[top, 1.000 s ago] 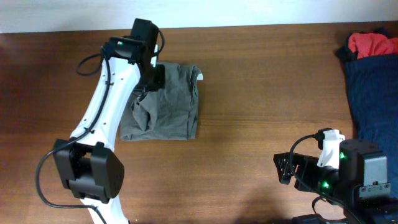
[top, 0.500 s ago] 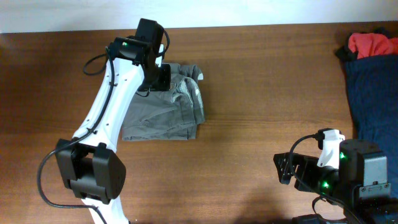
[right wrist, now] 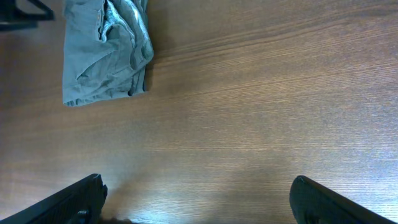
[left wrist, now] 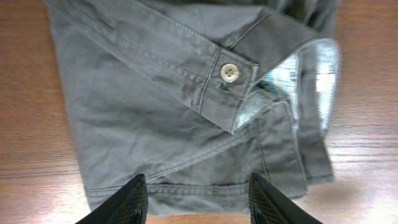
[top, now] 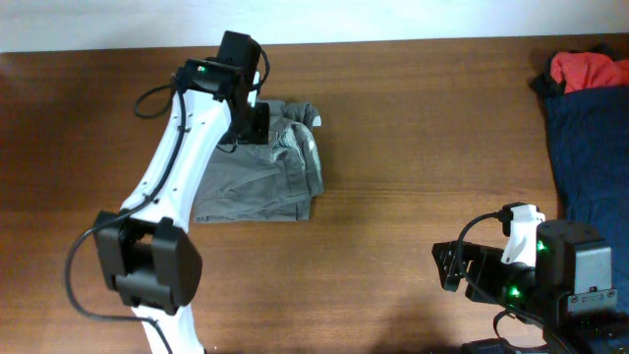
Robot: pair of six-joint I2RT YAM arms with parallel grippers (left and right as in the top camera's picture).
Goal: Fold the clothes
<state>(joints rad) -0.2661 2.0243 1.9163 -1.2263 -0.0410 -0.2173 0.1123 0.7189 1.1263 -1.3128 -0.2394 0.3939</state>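
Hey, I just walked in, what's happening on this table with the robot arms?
The robot is folding clothes. The left gripper hovers open over the grey shorts, which lie partly folded on the table with a button showing; it grips nothing. The right gripper sits wide open and empty at the right, well away from the shorts. A navy garment and a red garment wait at the table's right edge.

The shorts are lying on the bench toward ten o'clock, the left tool hanging over their twelve o'clock edge. A heap of garments is sitting at two o'clock, the right tool at five.
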